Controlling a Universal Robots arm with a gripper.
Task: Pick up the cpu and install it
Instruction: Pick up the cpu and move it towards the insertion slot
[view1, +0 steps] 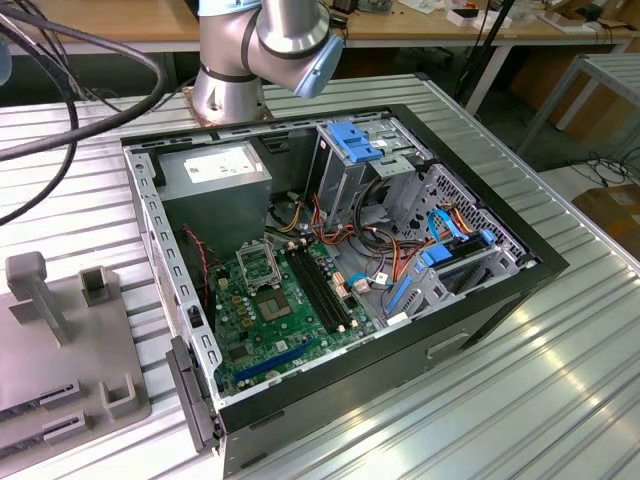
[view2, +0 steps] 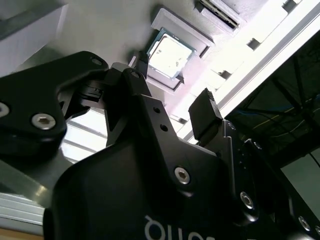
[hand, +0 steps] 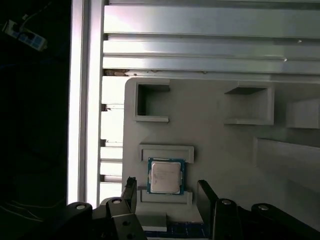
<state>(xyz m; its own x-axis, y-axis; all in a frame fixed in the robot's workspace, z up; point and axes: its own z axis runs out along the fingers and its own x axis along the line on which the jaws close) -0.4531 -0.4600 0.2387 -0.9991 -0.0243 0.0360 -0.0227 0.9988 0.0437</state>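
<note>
Evidently the pick is not yet made: the small, flat, grey-topped square cpu (hand: 166, 177) lies in its recess on the pale grey plastic holder tray (hand: 215, 145). The black two-fingered gripper (hand: 167, 185) hangs over it, spread wide and holding nothing. On the green motherboard (view1: 290, 325), the shiny metal socket frame (view1: 258, 265) seems open, awaiting it.

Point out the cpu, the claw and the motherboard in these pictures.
cpu (hand: 166, 176): first wrist view, middle of its grey metal top.
claw (view2: 173, 76): second wrist view, midway between its open fingertips.
motherboard (view1: 250, 325): exterior view, green patch of the board's surface.
</note>
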